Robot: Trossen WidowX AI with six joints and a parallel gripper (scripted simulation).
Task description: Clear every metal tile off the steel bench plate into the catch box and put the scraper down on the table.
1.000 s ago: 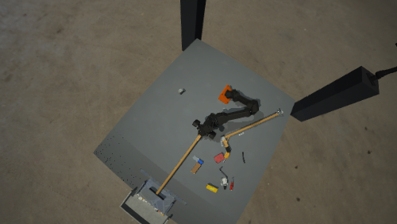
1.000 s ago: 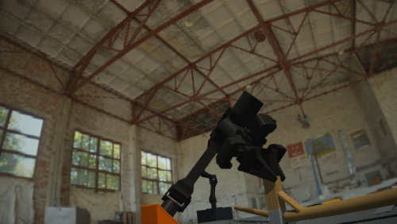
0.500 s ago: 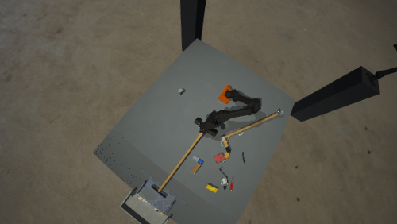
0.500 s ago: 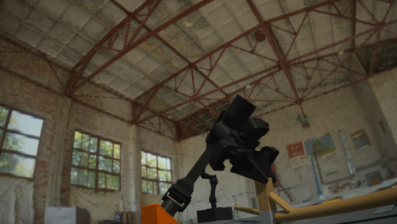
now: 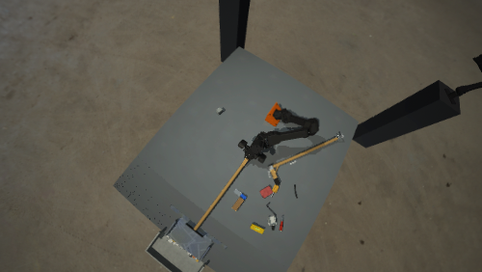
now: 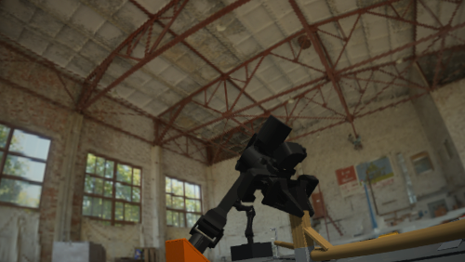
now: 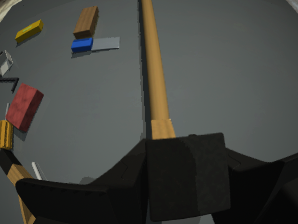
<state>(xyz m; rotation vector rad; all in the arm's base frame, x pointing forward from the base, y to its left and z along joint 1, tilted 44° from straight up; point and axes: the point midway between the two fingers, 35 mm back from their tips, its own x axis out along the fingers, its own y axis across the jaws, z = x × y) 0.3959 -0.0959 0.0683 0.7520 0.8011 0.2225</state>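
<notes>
The gripper (image 5: 248, 157) (image 6: 307, 215) is clamped on the scraper (image 5: 222, 193) (image 6: 301, 232) (image 7: 156, 65), whose far end reaches the plate (image 5: 190, 237). Small pale bits, probably tiles, line the plate's edge beside the box (image 5: 155, 258); whether any lie inside is unclear. Clearing seems well along but unconfirmed; laying down and releasing the scraper remain.

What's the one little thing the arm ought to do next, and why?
Probably ease the scraper slightly back from the catch box: the gripper has its handle, and its head sits at the plate's near end, while small pieces line the edge beside the box.
</notes>
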